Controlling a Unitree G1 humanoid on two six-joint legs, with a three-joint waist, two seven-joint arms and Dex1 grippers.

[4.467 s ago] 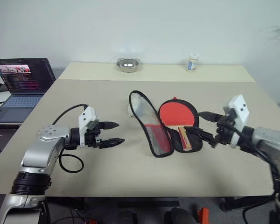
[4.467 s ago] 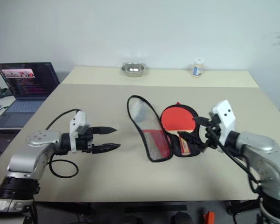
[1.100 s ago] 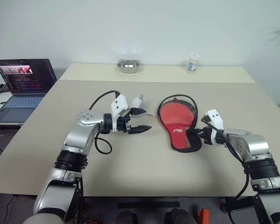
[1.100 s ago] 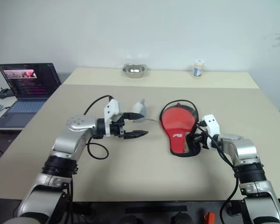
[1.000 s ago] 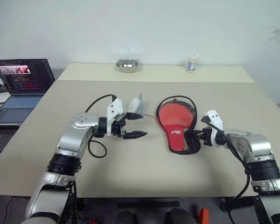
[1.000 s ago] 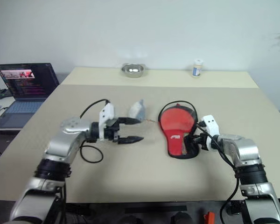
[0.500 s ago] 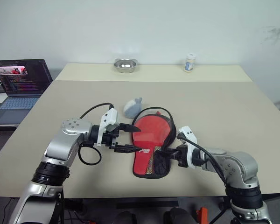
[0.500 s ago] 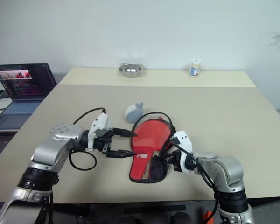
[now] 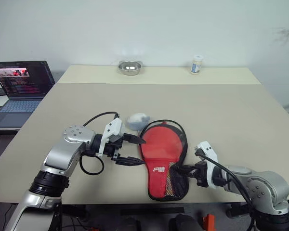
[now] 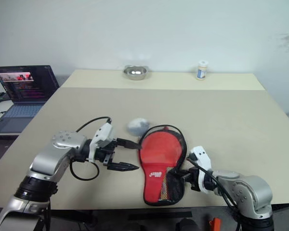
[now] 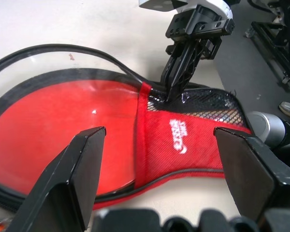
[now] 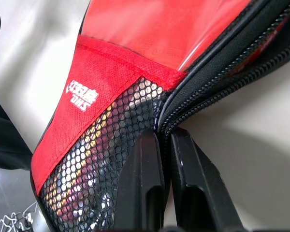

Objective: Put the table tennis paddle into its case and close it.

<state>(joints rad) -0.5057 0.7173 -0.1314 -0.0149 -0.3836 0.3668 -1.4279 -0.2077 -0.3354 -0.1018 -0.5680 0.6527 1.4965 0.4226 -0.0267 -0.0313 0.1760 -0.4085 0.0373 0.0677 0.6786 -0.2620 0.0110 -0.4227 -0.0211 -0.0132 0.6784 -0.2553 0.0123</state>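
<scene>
The black case [image 9: 179, 144] lies near the table's front edge with its clear and mesh side up. The table tennis paddle [image 9: 161, 147] sits inside it, its red face showing through the clear window. My right gripper [image 9: 177, 169] is shut on the case's zip edge at the narrow handle end; the right wrist view shows its fingers [image 12: 146, 159] pinched on the zip beside the mesh [image 12: 101, 145]. My left gripper [image 9: 143, 152] stands open at the case's left edge, its fingers [image 11: 67, 179] wide apart on either side of the red patch [image 11: 179, 140].
A grey crumpled cloth [image 9: 137, 120] lies just behind the case. A steel bowl [image 9: 129, 67] and a white bottle [image 9: 196, 64] stand at the table's far edge. A laptop [image 9: 19, 84] sits on a side desk at the left.
My right gripper has drawn the case with the paddle toward the table's front edge and a little to the left. The left gripper stays open beside it.
</scene>
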